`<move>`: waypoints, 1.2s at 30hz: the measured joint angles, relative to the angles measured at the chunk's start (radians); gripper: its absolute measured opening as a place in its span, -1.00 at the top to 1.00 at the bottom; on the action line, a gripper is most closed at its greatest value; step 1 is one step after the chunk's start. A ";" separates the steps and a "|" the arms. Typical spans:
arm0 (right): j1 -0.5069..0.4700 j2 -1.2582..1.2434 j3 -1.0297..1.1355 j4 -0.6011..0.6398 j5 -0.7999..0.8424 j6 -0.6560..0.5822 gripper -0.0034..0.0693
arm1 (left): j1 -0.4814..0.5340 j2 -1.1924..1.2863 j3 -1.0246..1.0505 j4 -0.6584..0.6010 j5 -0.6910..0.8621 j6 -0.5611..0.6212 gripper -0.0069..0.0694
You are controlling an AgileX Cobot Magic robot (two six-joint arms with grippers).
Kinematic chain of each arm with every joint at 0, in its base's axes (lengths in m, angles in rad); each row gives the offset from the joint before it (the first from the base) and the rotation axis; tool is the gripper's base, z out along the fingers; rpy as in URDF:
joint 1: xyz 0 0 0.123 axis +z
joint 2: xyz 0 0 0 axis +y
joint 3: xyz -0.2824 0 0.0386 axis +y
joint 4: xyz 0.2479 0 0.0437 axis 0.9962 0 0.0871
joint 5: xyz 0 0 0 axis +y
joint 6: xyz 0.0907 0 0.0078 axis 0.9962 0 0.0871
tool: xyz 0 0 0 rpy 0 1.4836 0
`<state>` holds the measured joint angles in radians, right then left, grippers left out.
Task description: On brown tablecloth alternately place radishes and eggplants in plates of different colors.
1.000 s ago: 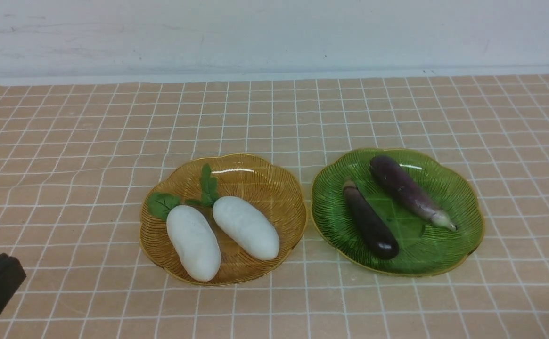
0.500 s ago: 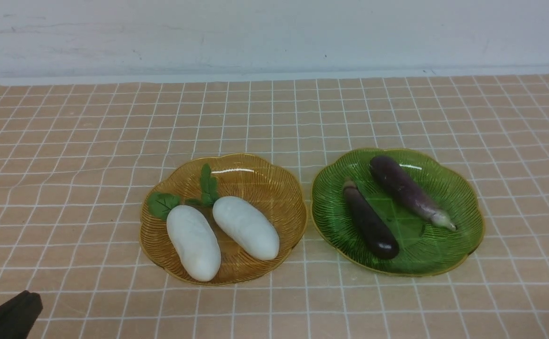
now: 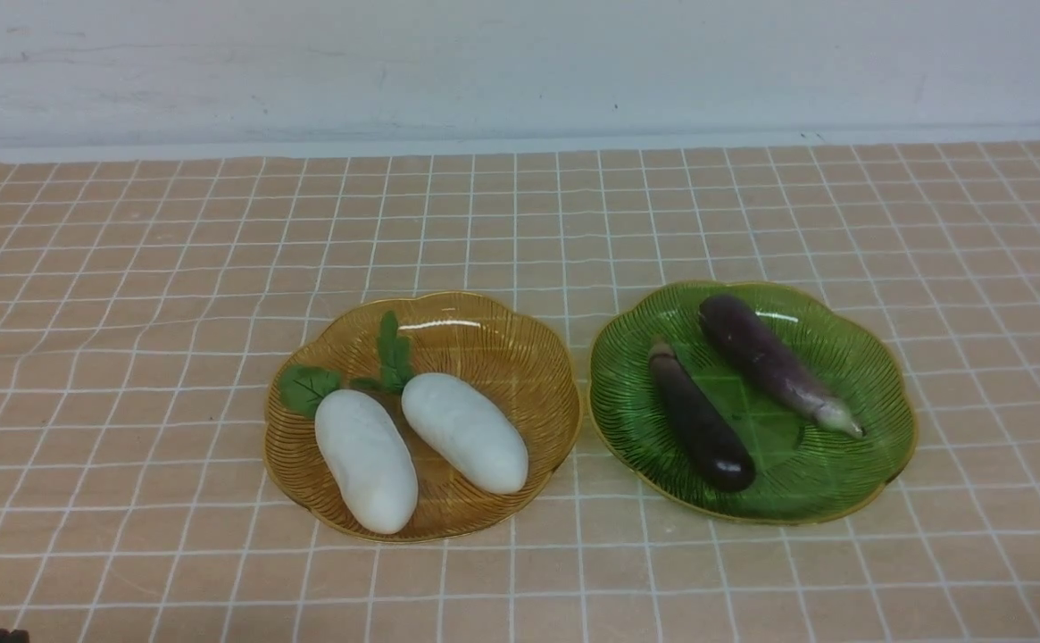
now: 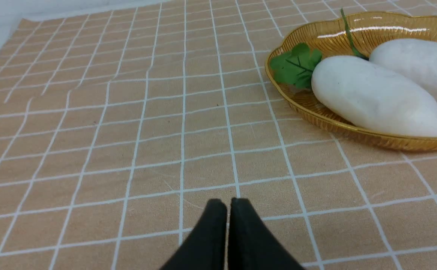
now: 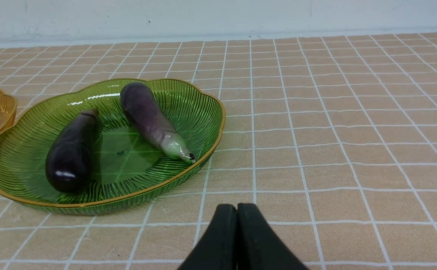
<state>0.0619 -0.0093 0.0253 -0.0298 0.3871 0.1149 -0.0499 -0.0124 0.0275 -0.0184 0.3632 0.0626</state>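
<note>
Both pairs sit plated; my jaws (image 4: 224, 204) (image 5: 237, 210) are together, holding nothing.
Green plate (image 3: 604, 429) and amber plate (image 3: 564, 357) look rigid: I'd pinch rims. Radishes (image 3: 366, 460) (image 3: 466, 433) in amber seem light; glossy eggplants (image 3: 701, 420) (image 3: 774, 362) in green may slip, so I'd grip mid-body.

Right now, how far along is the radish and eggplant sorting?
Done, it seems: both radishes lie in the amber plate, both eggplants in the green plate. In hand: nothing; both arms' jaws are shut with nothing between them. Left: no placing that I can see.
</note>
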 joint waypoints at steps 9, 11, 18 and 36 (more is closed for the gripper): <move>0.000 0.000 0.000 0.000 0.000 0.000 0.95 | 0.000 0.000 0.000 0.000 0.020 -0.018 0.83; 0.000 0.000 0.000 0.000 0.000 0.000 0.95 | 0.000 0.000 0.000 0.000 0.020 -0.018 0.83; 0.000 0.000 0.000 0.000 0.000 0.000 0.95 | 0.000 0.000 0.000 0.000 0.020 -0.018 0.83; 0.000 0.000 0.000 0.000 0.000 0.000 0.95 | 0.000 0.000 0.000 0.000 0.020 -0.018 0.83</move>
<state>0.0619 -0.0093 0.0253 -0.0298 0.3871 0.1149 -0.0499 -0.0124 0.0275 -0.0184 0.3829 0.0446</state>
